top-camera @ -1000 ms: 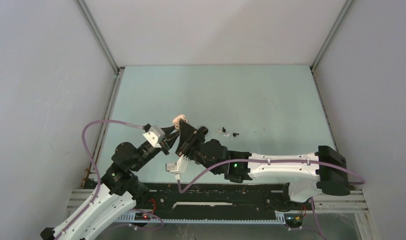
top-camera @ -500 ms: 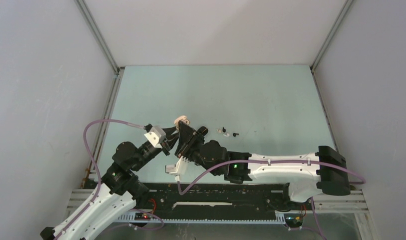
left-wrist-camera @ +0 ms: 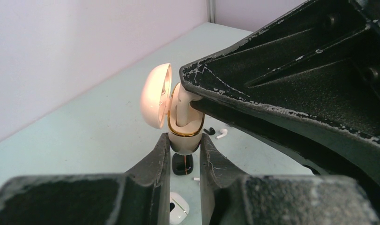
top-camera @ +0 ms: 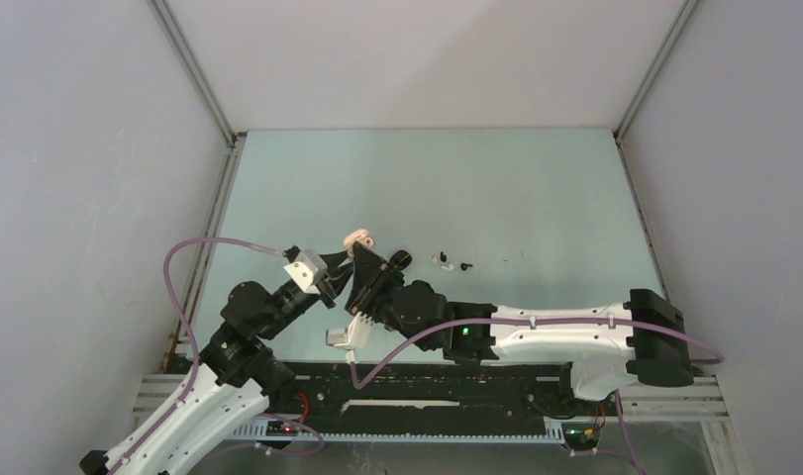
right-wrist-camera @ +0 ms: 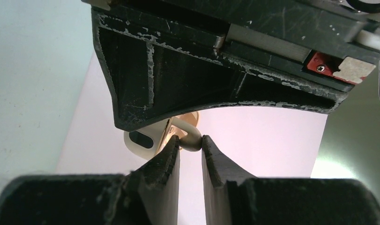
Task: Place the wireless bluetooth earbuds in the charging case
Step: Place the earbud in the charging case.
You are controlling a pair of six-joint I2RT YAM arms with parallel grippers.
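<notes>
From above, the left hand (top-camera: 343, 253) holds the beige charging case (top-camera: 355, 238) off the desk (top-camera: 496, 188), up against the right hand (top-camera: 367, 262). The left wrist view shows it clamped on the case's base, lid (left-wrist-camera: 155, 96) open, with a beige earbud (left-wrist-camera: 182, 105) standing in the well. The right wrist view shows narrow fingers (right-wrist-camera: 164, 161) pinching that earbud, probably to seat it.

The beige case (left-wrist-camera: 183, 141) is held upright off the table (left-wrist-camera: 85, 140), its lid swung open to the left above a gold rim. 1 beige earbud (left-wrist-camera: 182, 105) stands in it, head above the rim. 2 black earbuds (left-wrist-camera: 208, 131) and 2 pale earbuds (left-wrist-camera: 221, 133) lie on the table beyond.
</notes>
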